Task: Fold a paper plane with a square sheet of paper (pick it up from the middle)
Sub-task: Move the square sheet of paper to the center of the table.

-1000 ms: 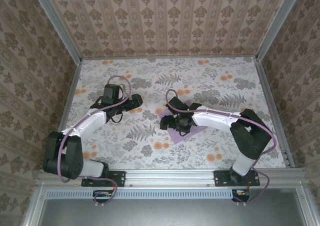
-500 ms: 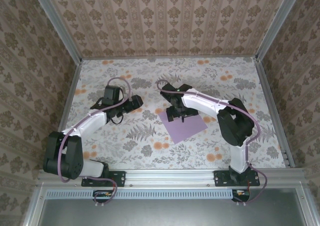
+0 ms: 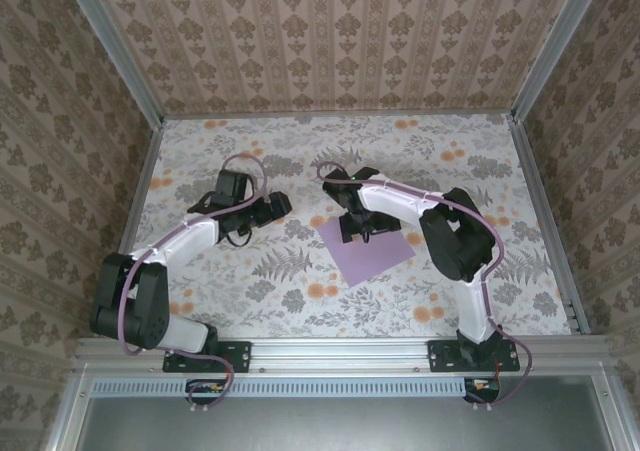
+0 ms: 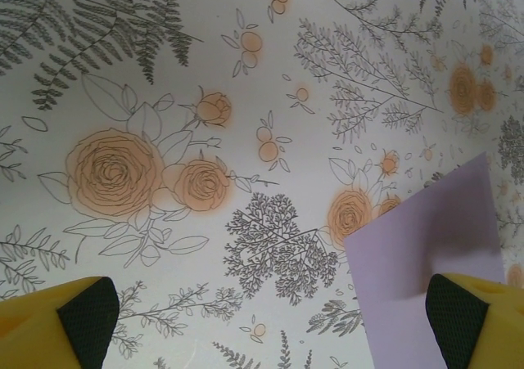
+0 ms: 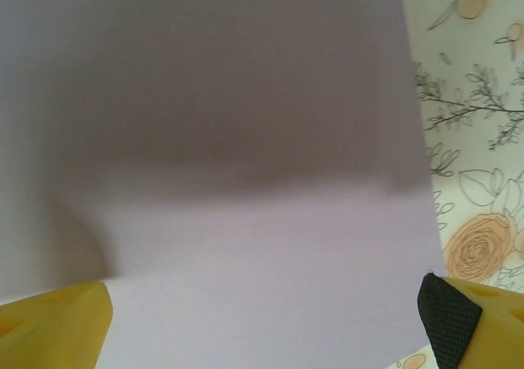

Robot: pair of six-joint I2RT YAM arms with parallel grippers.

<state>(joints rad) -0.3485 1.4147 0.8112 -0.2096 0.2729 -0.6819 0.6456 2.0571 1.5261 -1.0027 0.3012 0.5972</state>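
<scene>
The square sheet of paper (image 3: 372,254) lies flat and unfolded on the floral table, lavender and turned like a diamond. A paper plane is out of view. My right gripper (image 3: 358,227) hovers over the sheet's far corner, open. In the right wrist view the sheet (image 5: 246,181) spreads under the open right gripper (image 5: 262,328), with nothing between the yellow fingers (image 5: 57,328). My left gripper (image 3: 270,209) stands open to the left of the sheet, apart from it. In the left wrist view the sheet's corner (image 4: 426,238) lies at the right, near one finger of the left gripper (image 4: 274,328).
The floral tabletop (image 3: 200,151) is boxed in by patterned walls (image 3: 330,41) with metal posts at the back corners. The right arm's elbow (image 3: 455,236) rises to the right of the sheet. A metal rail (image 3: 340,349) runs along the near edge.
The right arm has folded back and its gripper has moved from over the sheet's near-left part to its far corner, opening fully. More of the sheet shows. The left gripper has edged right.
</scene>
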